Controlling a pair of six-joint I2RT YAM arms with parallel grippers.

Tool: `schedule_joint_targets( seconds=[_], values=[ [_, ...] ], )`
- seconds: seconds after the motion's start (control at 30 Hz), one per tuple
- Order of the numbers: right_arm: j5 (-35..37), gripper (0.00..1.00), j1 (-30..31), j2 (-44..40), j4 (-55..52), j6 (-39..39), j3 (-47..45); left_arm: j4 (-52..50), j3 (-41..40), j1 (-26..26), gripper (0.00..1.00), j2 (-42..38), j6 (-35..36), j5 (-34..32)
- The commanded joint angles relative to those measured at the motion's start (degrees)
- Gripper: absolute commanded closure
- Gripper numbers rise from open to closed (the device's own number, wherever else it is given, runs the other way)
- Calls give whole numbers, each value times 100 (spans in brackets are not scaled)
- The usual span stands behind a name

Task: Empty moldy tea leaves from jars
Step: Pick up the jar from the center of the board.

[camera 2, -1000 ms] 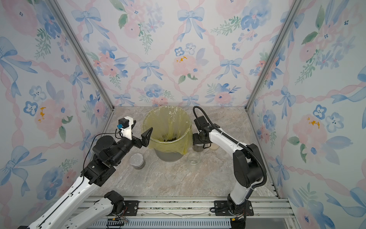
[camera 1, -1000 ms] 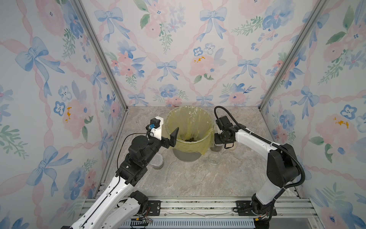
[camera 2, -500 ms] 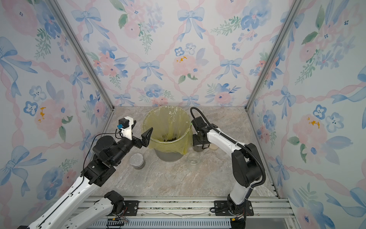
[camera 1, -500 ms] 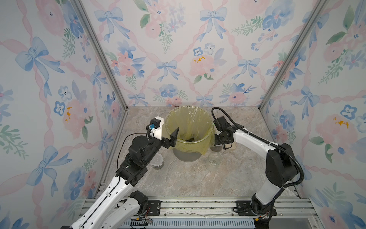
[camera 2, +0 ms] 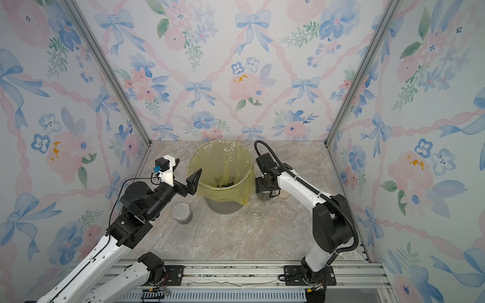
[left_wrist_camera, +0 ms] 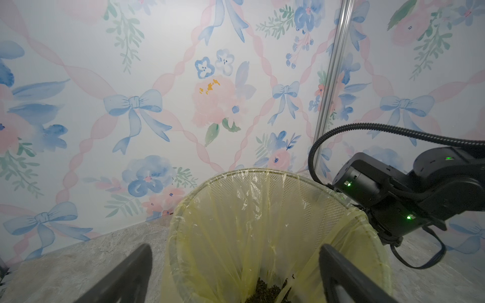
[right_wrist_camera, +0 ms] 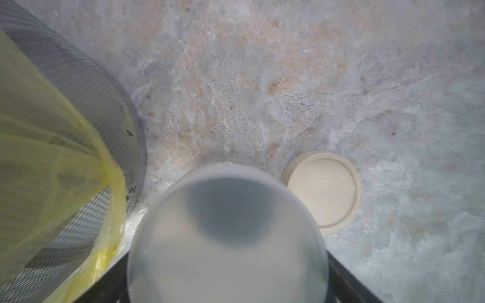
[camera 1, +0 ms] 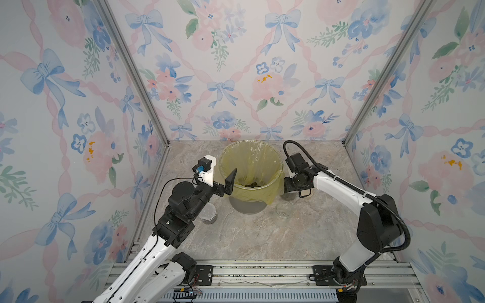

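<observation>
Toward the near edge of the surface stand two jars: the left jar (camera 1: 208, 213) and the clear jar (camera 1: 284, 210). Farther in, the right gripper (right_wrist_camera: 227, 265) straddles the third jar (right_wrist_camera: 228, 210), upright directly beneath it, beside the bin (right_wrist_camera: 78, 110); firm contact cannot be confirmed. The left gripper (camera 1: 229, 182) hangs spread and empty at the bin's rim. The tea leaves (camera 1: 253, 185) lie inside the bin
</observation>
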Motion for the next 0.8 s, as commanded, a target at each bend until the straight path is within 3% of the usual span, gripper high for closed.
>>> schedule_joint_targets(
  seconds=[0.0, 0.2, 0.43, 0.77],
  values=[
    [50, 15, -153, -614, -379, -26, 109, 315, -34, -19, 2, -68, 207, 325],
    [-187, 16, -440, -1452, -768, -22, 159, 732, 40, -20, 2, -288, 421, 841],
    [-519, 17, -557, -2189, -1292, 17, 493, 724, 382, -79, 2, -221, 1052, 2111],
    [-1173, 18, -584, -2857, -2048, 61, 1348, 272, 1050, -221, 2, 111, 1377, 2635]
  ],
)
